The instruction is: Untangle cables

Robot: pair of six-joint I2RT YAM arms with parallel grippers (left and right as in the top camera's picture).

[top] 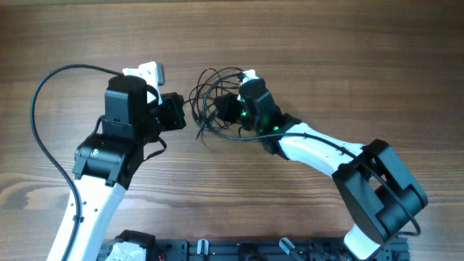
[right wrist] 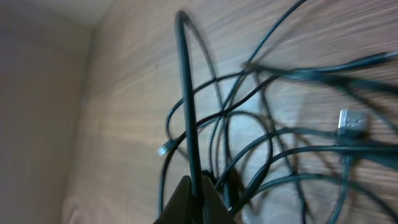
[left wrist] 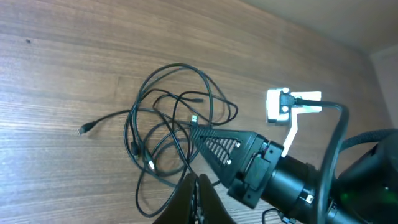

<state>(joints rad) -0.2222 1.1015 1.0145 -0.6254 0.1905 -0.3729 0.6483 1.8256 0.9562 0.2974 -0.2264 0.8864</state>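
Cables [left wrist: 193, 119], tangled, mid-frame on worktop [top: 326, 58]; one strand pinched in right gripper [right wrist: 191, 183] jaws, probably to draw it free; left gripper [left wrist: 196, 186] jaws together alongside.

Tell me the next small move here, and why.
Probably ease the right end effector slowly away from the left end effector. Its fingers look closed on one strand of the cables, which rises taut from them, and the left one is shut on nothing above the tangle's edge. The loops between cross, so a gentle pull should open them.
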